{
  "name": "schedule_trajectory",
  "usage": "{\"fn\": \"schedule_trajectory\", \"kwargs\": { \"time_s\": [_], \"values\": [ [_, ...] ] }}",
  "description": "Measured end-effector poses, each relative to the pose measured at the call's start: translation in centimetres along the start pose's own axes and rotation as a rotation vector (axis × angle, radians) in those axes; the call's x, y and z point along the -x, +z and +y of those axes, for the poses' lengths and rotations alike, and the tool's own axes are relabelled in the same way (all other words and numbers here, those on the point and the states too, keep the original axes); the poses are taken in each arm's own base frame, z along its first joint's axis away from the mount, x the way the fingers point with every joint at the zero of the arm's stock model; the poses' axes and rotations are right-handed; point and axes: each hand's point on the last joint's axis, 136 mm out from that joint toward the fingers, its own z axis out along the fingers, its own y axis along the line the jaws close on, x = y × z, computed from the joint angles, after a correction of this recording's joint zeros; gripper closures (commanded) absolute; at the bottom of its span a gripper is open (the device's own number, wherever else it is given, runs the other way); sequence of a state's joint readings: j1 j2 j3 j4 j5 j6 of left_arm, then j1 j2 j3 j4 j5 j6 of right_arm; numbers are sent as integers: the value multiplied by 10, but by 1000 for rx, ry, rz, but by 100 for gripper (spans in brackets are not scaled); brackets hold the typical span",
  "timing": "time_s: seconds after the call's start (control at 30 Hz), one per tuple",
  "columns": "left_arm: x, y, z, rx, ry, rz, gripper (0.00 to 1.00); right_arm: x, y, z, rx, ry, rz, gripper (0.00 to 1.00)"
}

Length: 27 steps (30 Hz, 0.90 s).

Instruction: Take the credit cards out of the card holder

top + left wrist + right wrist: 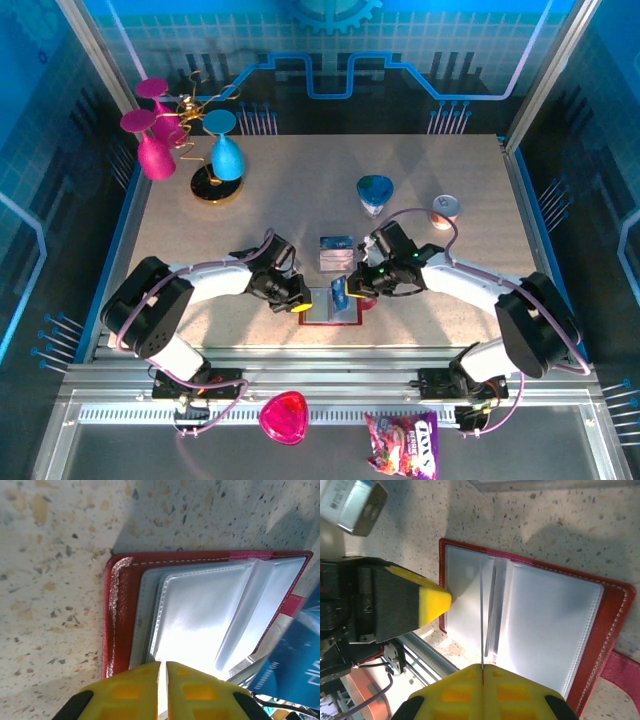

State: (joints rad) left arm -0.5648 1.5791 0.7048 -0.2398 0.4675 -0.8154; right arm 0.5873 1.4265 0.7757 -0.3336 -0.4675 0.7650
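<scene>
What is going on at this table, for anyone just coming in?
Two robot arms are working over an opened red card holder lying flat on the speckled table. The left gripper, jaws slightly open, presses on one edge of it, seemingly pinning it. The right gripper has its jaws shut on a thin blue card, held upright over the clear pockets. No other cards can be made out there.

Over the open card holder [330, 313] we find little room. The left gripper [301, 304] rests on its left page with jaws slightly open, and the right gripper [350, 292] hangs just beside it, pinching the blue card [338, 294] upright. The clear stand [337, 250] blocks the way just behind. To the left the table [195, 235] lies bare. At the right rear a blue cup [375, 192] and a can [445, 210] stand well apart.
</scene>
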Motion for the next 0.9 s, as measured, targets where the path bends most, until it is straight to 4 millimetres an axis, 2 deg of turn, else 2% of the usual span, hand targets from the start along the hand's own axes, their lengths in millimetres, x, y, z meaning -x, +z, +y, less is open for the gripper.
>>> {"fn": "schedule_trajectory", "kwargs": {
  "time_s": [0.3, 0.43, 0.67, 0.9],
  "values": [
    [0, 0, 0, 0, 4, 0, 86, 13, -18, 5, -8, -43, -33, 100],
    [1, -1, -1, -4, 6, -3, 82, 23, -31, 17, -7, -127, -46, 100],
    [13, -9, -15, -21, 15, -33, 81, 47, -57, 50, -26, -420, -65, 100],
    [21, -23, -28, -53, 39, -89, 75, 59, -68, 51, -131, -754, 2, 100]
  ]
}}
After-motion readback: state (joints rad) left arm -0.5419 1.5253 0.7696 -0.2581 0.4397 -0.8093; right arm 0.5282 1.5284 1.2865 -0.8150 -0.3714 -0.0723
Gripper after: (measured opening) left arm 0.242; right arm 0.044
